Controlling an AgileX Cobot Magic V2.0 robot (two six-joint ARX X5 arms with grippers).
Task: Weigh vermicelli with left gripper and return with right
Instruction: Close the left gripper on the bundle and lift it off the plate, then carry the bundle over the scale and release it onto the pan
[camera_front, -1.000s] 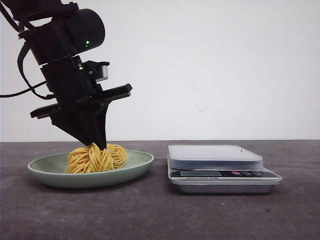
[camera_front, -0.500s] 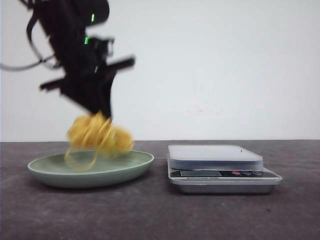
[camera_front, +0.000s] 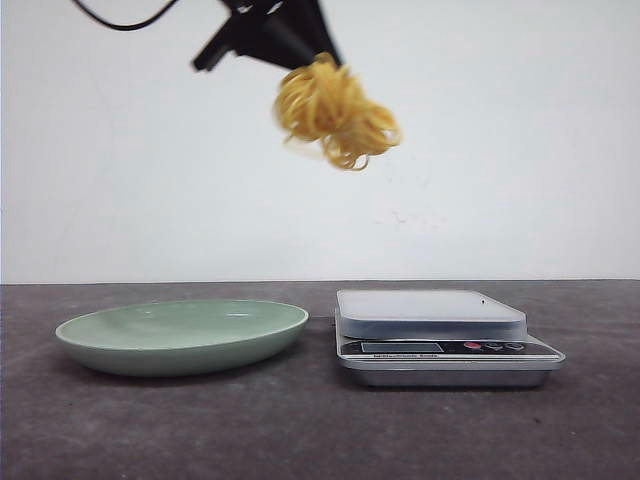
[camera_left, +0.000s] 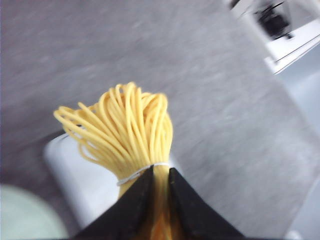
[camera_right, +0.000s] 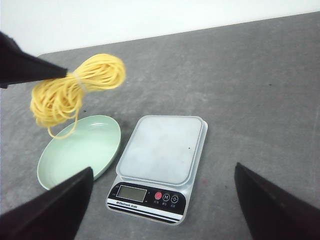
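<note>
My left gripper (camera_front: 318, 55) is shut on the vermicelli (camera_front: 335, 110), a round nest of yellow strands tied with a thin white band. It hangs high in the air, over the gap between the pale green plate (camera_front: 180, 335) and the scale (camera_front: 430, 310). In the left wrist view the black fingers (camera_left: 135, 200) pinch the bundle (camera_left: 125, 127) at the band, with the scale's white platform blurred below. In the right wrist view the vermicelli (camera_right: 70, 95) hangs above the plate (camera_right: 80, 150); my right gripper (camera_right: 162, 172) is open and empty high off to the side.
The scale's display and buttons (camera_right: 150, 196) face the robot. The plate is empty. The grey tabletop (camera_front: 320, 430) ends at a white wall behind.
My left gripper has lifted the vermicelli off the plate, high up and to the right toward the scale. The plate now lies empty.
</note>
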